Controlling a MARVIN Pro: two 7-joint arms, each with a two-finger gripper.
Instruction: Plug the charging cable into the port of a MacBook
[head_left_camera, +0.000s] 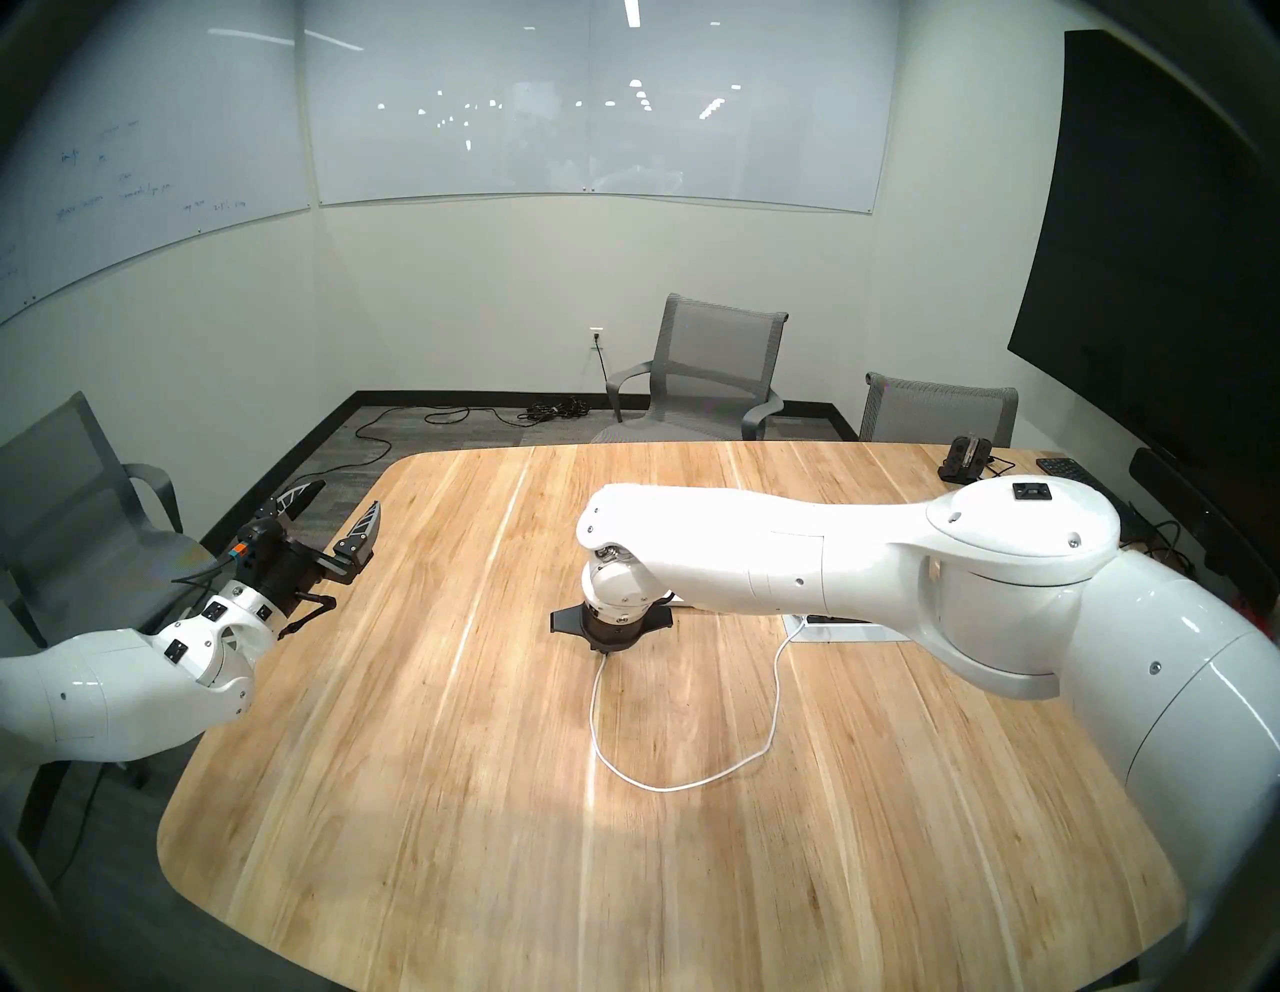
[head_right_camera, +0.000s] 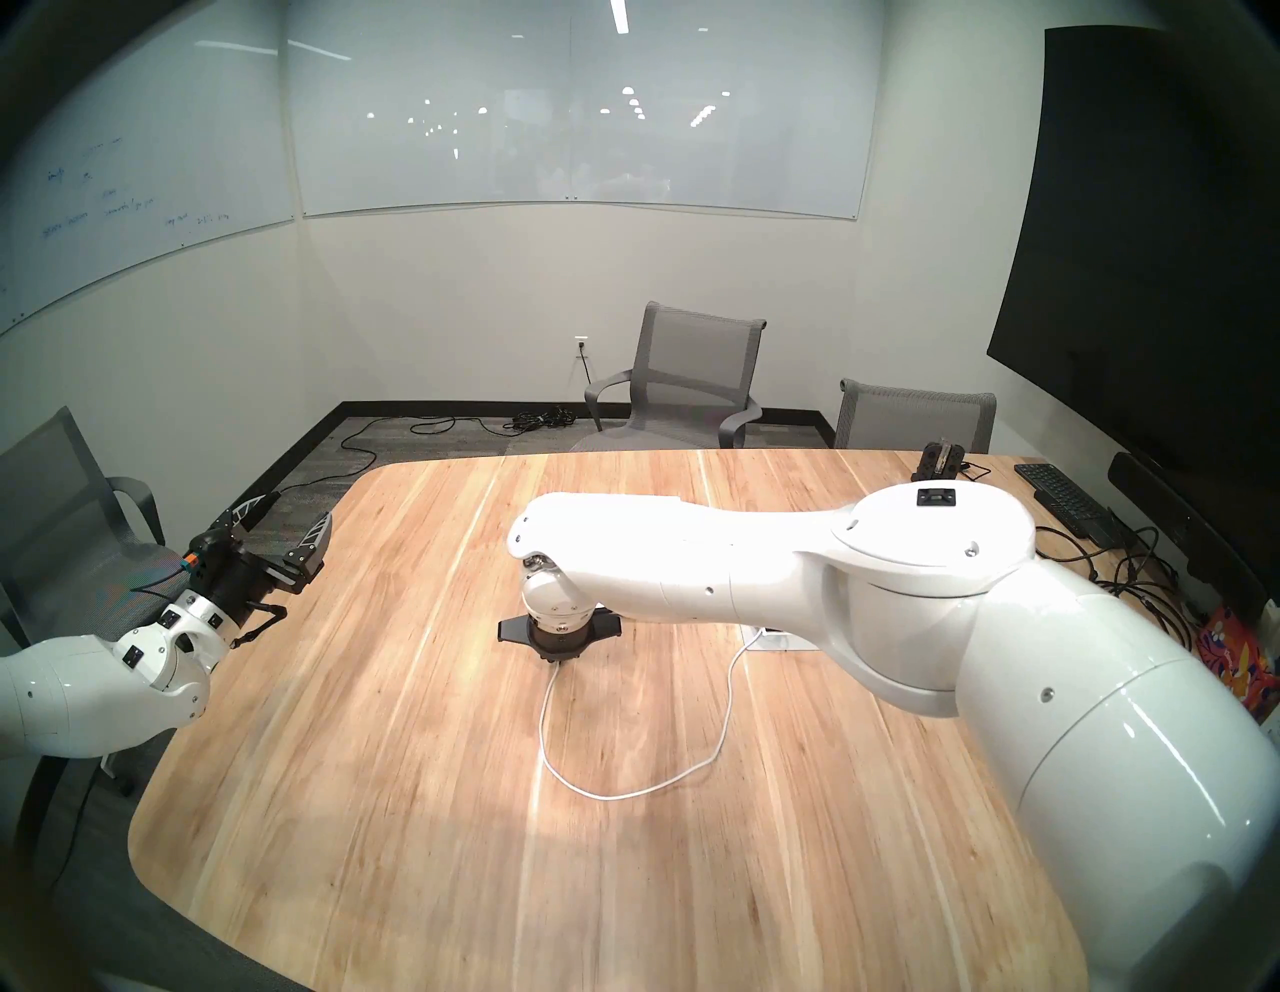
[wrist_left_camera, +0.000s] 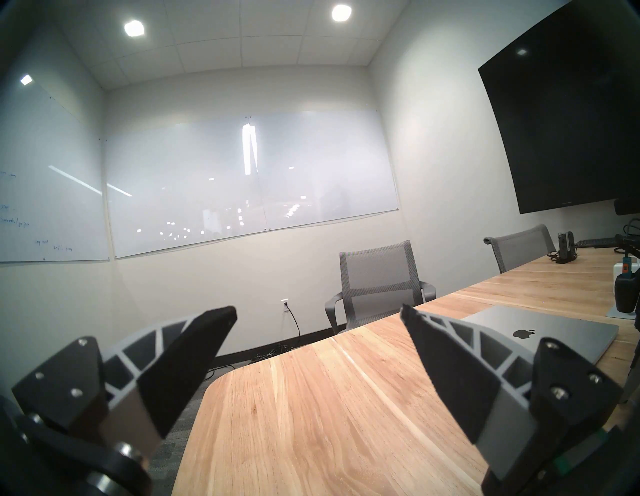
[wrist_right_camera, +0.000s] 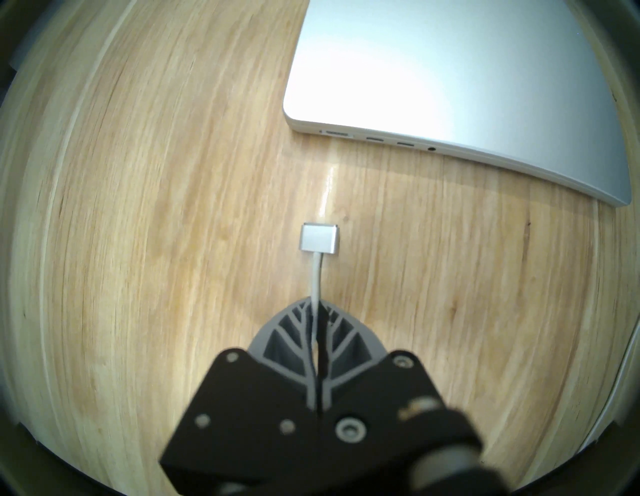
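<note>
Room: wooden table (head_left_camera: 485, 796) is filling a small meeting room, with whiteboards glinting on the walls and grey mesh chairs (head_left_camera: 706, 374) standing at the far side.
Head stereo left: right arm is reaching across the table and hiding the MacBook; right gripper (head_left_camera: 608, 650) is pointing steeply down, its fingertips hidden under the wrist. The charging cable (head_left_camera: 665, 786) is hanging from it, looping over the wood and running back to a white power brick (head_left_camera: 831, 629) half covered by the arm.
Head stereo right: nearly the same picture is showing, with a black keyboard (head_right_camera: 1067, 500) lying plainer at the far right edge. Left gripper (head_right_camera: 287, 523) is hovering past the table's left edge, jaws standing wide apart, holding nothing.
Left wrist: this view is showing the closed MacBook (wrist_left_camera: 554, 336) with its black apple logo, lying flat on the table to the right of the spread fingers (wrist_left_camera: 446, 367).
Right wrist: only here is the grip showing. Right gripper is clamping the white cord just behind its silver connector (wrist_right_camera: 319, 238), jaws pressed together on it. The connector is sticking out beyond the fingertips, facing the laptop's side edge but apart from it, bare wood lying between. The port (wrist_right_camera: 337, 132) is sitting endmost near the rounded corner, roughly in line with the connector, unoccupied.
</note>
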